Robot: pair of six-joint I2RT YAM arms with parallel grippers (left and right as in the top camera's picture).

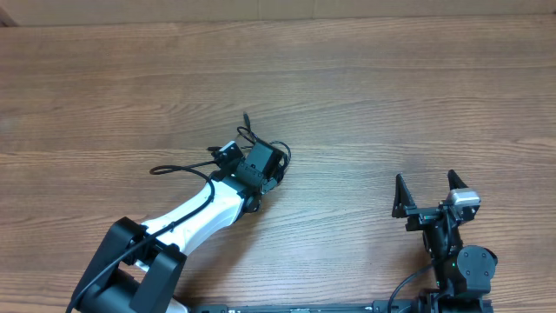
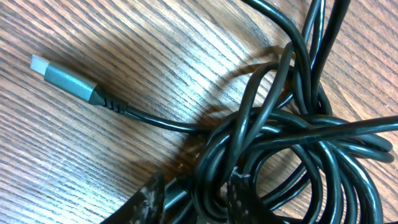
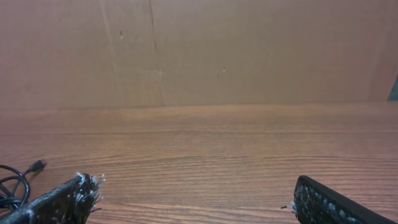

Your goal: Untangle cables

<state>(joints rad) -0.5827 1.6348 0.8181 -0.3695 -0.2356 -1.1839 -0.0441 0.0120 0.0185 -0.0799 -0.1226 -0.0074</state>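
The cables (image 1: 178, 167) are thin black cords knotted in a tangle on the wooden table, left of centre. One plug end points left and another sticks out toward the far side. My left gripper (image 1: 261, 161) sits on top of the tangle. In the left wrist view the cables (image 2: 292, 137) fill the right side, and a grey silver-tipped plug (image 2: 65, 78) lies free at the left. My left gripper (image 2: 196, 186) has its fingers part open around several strands. My right gripper (image 1: 426, 184) is open and empty at the lower right, far from the tangle; in its own view (image 3: 193, 186) nothing lies between the fingers.
The table is brown wood (image 1: 391, 87). A cardboard wall (image 3: 199, 50) stands along the far edge. A bit of cable with a small plug (image 3: 36, 166) shows at the left edge of the right wrist view.
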